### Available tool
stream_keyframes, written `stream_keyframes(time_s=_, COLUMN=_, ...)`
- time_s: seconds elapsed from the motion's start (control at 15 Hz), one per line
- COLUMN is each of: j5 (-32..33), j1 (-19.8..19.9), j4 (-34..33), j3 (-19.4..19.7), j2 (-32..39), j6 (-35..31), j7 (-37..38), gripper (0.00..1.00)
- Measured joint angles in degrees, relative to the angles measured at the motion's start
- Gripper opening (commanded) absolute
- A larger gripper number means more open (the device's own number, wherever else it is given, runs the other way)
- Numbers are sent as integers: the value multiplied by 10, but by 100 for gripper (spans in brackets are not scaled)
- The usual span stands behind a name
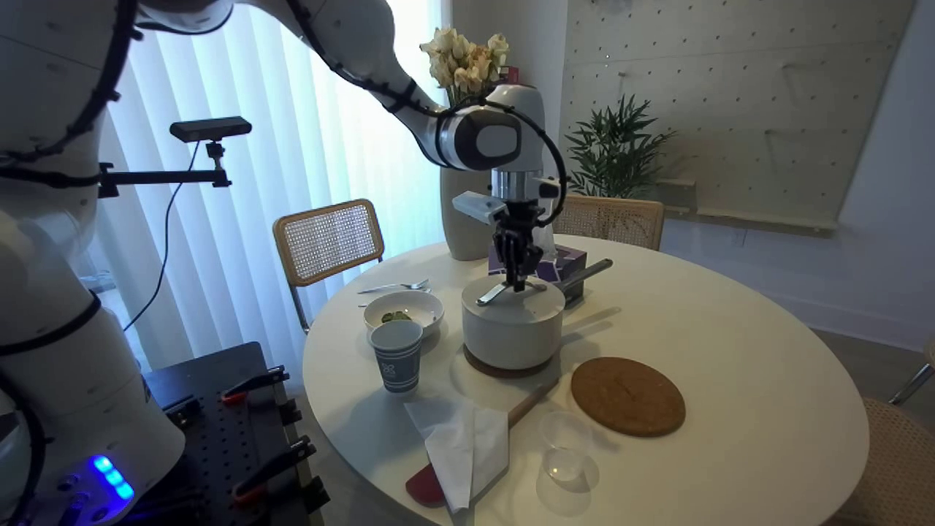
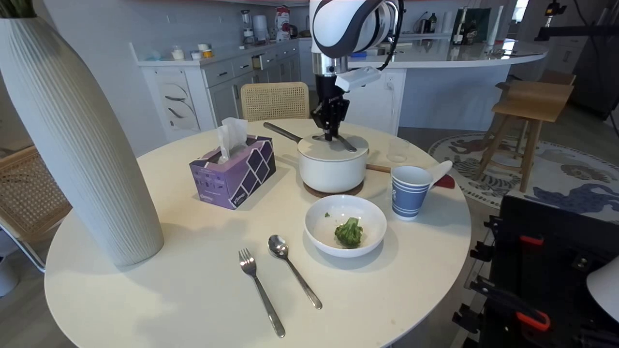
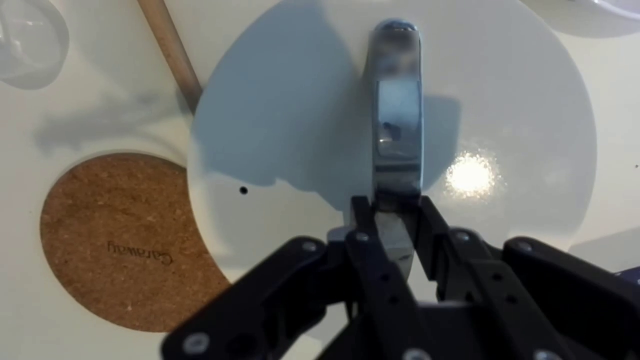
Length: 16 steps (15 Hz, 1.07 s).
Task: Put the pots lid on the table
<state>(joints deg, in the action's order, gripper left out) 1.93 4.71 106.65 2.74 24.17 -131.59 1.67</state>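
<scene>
- From the left in an exterior view, my white jointed arm extends over the large round table with its smooth white top
- At the table's left and far side, a shiny metal fork and a shiny metal spoon lie near a round white bowl holding a green broccoli piece
- Nearer than the bowl, a blue paper cup with white stripes stands upright
- Closer to the near edge, a creased white napkin lies across a wooden-handled utensil with a red head
- Farther back, a tall ribbed white vase holds cream-coloured flowers
- Toward the middle, the squat cream-white cylindrical pot stands upright on a thin brown round trivet, its long dark handle pointing right and far
- The round flattish whitish lid sits on the pot, covering it
- My black two-fingered gripper is clenched on the lid's arched shiny metal handle, which the wrist view shows pinched from both sides
- Just beyond the pot stands a purple patterned tissue box with a white tissue sticking up
- Near and right of the napkin, there is a small clear round cup
- Rightmost on the table, a brown round cork mat lies flat, marked "Caraway"
</scene>
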Motion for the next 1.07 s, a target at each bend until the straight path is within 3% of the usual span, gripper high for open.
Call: stream_keyframes(time_s=1.07, j5=0, j1=16, j4=-52, j3=44, j2=3, j6=15, j7=6, gripper=6)
